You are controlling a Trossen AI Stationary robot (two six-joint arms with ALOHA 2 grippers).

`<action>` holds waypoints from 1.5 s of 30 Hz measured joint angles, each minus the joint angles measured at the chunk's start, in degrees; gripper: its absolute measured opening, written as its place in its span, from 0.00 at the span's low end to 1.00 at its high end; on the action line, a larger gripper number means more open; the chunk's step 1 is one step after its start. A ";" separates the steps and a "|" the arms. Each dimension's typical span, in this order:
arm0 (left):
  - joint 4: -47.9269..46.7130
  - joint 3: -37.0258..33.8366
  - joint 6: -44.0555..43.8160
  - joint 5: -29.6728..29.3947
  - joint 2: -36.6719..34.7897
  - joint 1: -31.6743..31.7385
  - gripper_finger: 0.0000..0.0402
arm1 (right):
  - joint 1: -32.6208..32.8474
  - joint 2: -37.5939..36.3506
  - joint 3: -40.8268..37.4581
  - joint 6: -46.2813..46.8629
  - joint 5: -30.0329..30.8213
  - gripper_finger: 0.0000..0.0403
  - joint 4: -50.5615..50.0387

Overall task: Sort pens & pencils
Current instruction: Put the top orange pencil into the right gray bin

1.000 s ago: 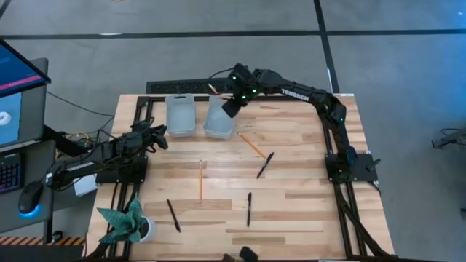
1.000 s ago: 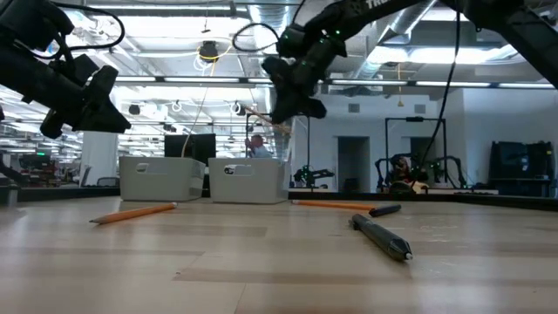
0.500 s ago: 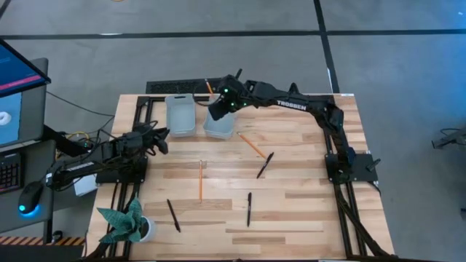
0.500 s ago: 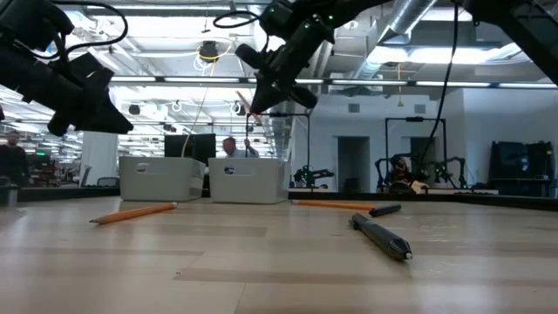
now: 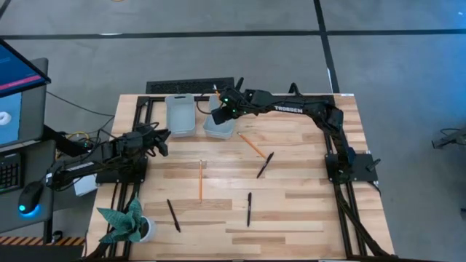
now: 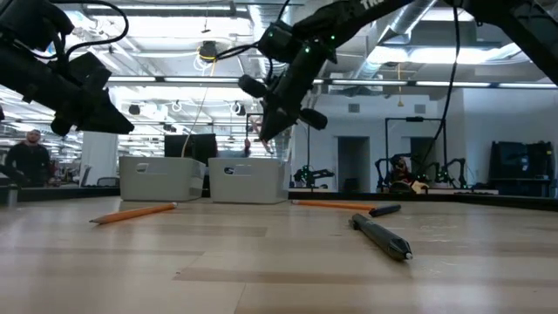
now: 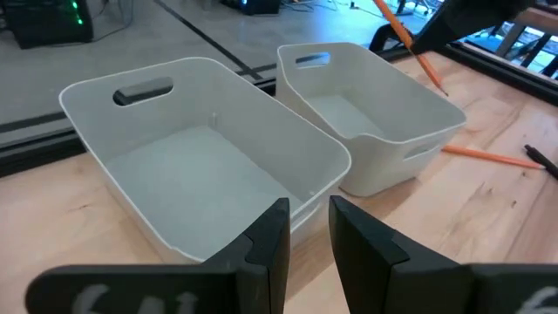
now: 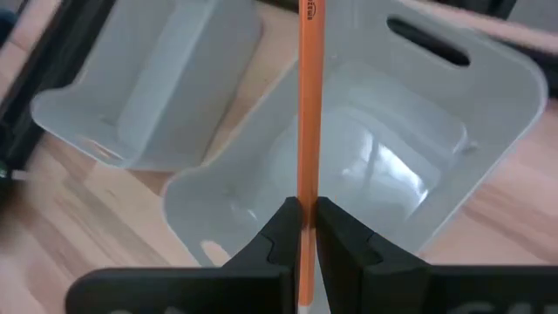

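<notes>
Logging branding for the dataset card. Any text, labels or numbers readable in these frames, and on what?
"TROSSEN": white letters on the right arm, high view.
Pencil in the right hand: printing near its far end, too small to read.
Monitor at the edge of the high view: shapes only, no legible text.
Bins: no labels.

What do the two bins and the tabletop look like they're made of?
The two bins look like pale grey moulded plastic, going by their smooth matte walls, rounded corners and cut-out handle slots. The tabletop looks like light varnished wood: joined planks with visible grain and a soft sheen in the low view.
</notes>
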 joint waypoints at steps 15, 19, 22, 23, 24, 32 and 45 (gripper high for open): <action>0.02 -0.02 -0.07 -0.02 0.01 0.00 0.18 | 0.11 -0.04 -4.33 0.95 -0.18 0.13 1.69; 0.01 -0.02 -0.09 -0.02 0.01 0.01 0.18 | 0.11 -0.04 -4.35 0.89 -0.23 0.13 1.67; 0.02 -0.02 -0.11 -0.02 0.01 0.01 0.18 | 0.11 -0.04 -4.35 0.47 -1.19 0.13 0.89; 0.02 -0.02 -0.11 -0.02 0.01 0.00 0.18 | 0.11 -0.04 -4.35 0.38 -1.57 0.13 0.35; 0.02 -0.02 -0.13 -0.02 0.01 0.02 0.18 | 0.11 -0.04 -4.35 0.34 -1.68 0.13 -0.45; 0.02 -0.02 -0.13 -0.04 0.01 0.01 0.18 | 0.11 -0.04 -4.35 -1.06 -1.70 0.13 -5.91; 0.02 -0.02 -0.13 -0.05 0.01 0.02 0.18 | 1.33 -0.04 -4.35 -3.63 -6.39 0.13 -6.68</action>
